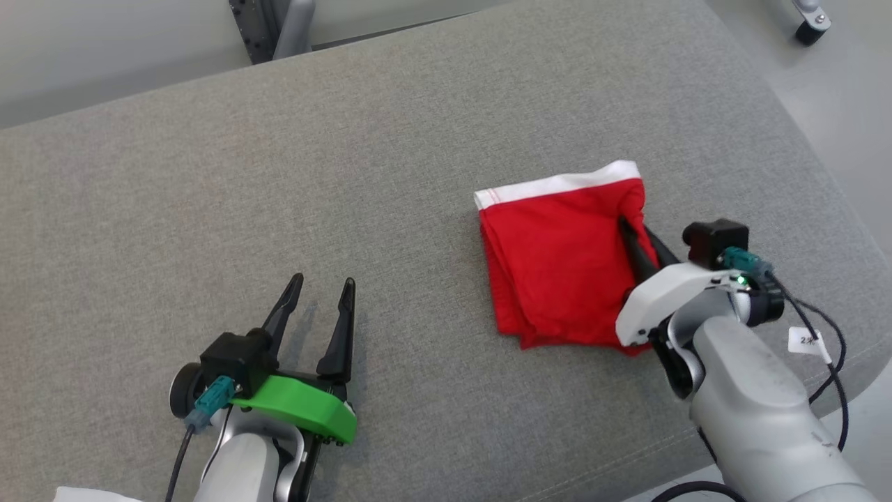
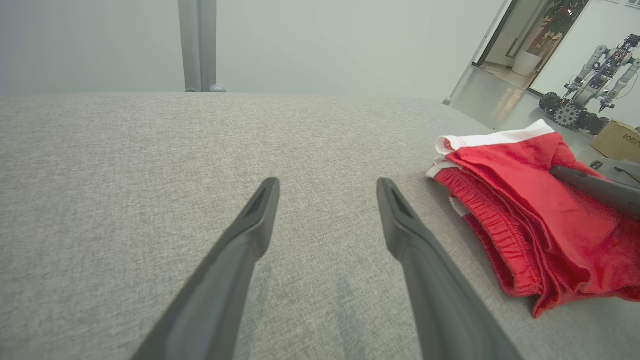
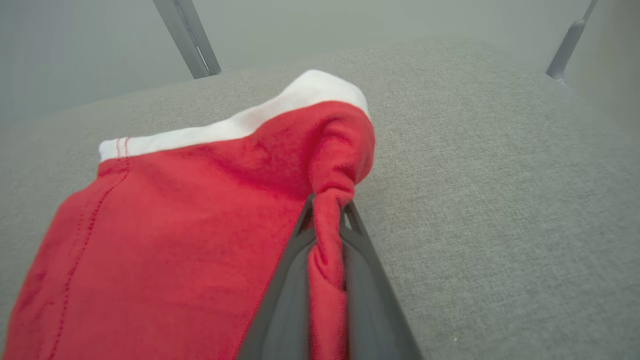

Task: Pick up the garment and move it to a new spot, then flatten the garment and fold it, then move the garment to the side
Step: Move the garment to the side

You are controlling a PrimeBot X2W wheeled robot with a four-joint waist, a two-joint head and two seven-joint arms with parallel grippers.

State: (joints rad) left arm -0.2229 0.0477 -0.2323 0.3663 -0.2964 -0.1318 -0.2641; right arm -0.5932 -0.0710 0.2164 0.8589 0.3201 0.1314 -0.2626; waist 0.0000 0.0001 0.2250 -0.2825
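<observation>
Folded red garment point(image 1: 557, 265) at 3 o'clock on table point(image 1: 348, 174); right gripper point(image 1: 633, 226) clamped on its 2 o'clock edge. At 7 o'clock, left gripper point(image 1: 323, 280): fingers apart, empty.

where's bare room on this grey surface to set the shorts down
Widest bare stretch: grey fabric surface between the open left gripper, the far edge and the folded red shorts. A narrower strip beyond their white hem. Crowded near right, where the right gripper pinches the shorts.
</observation>
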